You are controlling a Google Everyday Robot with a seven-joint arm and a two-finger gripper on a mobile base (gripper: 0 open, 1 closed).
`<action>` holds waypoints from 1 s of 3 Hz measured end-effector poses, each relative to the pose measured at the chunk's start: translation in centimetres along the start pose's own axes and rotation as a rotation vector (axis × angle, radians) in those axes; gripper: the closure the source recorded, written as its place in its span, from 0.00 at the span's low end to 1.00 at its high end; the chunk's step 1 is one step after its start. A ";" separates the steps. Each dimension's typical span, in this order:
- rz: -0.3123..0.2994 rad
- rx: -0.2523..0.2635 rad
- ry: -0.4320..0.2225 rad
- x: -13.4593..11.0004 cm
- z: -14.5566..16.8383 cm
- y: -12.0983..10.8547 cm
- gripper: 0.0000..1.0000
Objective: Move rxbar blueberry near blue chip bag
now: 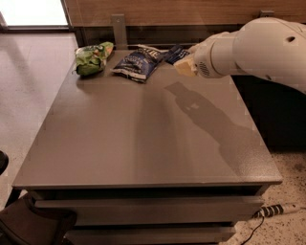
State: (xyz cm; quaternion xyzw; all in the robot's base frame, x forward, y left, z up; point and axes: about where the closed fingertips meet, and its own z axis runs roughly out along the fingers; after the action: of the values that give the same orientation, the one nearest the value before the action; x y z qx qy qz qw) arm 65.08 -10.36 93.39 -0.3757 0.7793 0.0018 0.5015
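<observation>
Grey tabletop fills most of your view, and everything on it sits along the far edge. Your gripper is at that far edge, a little right of its middle, at the end of the white arm that reaches in from the right side. Its pale fingers are clenched on the rxbar, which sticks out of them toward the far left as a small, flat, dark blue wrapper. You can see the rxbar just beside the right end of the chip bag; the two look very close, but you cannot tell whether they touch or whether the rxbar rests on the tabletop. The chip bag lies flat near the far edge, left of the middle, dark navy with white lettering and turned at an angle. Left of it, close to the far left corner, you have the green bag, crumpled and apart from the chip bag. Your arm throws a dark shadow across the right half of the tabletop, running toward the right edge. Behind the far edge a grey upright post stands against the wooden wall. Pale floor shows on the left, and a white power strip lies on the speckled floor below the near right corner.
</observation>
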 end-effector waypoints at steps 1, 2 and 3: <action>0.024 -0.050 0.003 0.9 1.6 -0.8 1.00; 0.090 -0.137 -0.011 3.1 5.3 -3.0 1.00; 0.141 -0.194 -0.027 4.7 8.4 -4.4 1.00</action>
State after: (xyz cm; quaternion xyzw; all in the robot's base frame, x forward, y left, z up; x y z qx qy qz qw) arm 73.20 -13.02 87.20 -0.3666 0.7931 0.1175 0.4721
